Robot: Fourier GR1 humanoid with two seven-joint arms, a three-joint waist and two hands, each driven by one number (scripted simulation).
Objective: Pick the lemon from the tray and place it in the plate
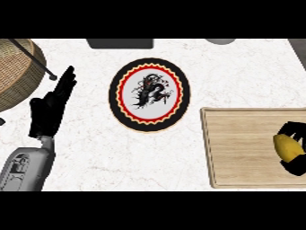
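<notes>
Lemon sits wrapped in the right hand, whose fingers curl round it above the wooden tray, ready to carry left to the plate. Left hand rests open, well apart.

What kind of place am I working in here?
Most likely a kitchen counter: a pale marble-look worktop holding a wooden tray, a decorated plate and a wicker basket, with a lemon in the right hand.
</notes>
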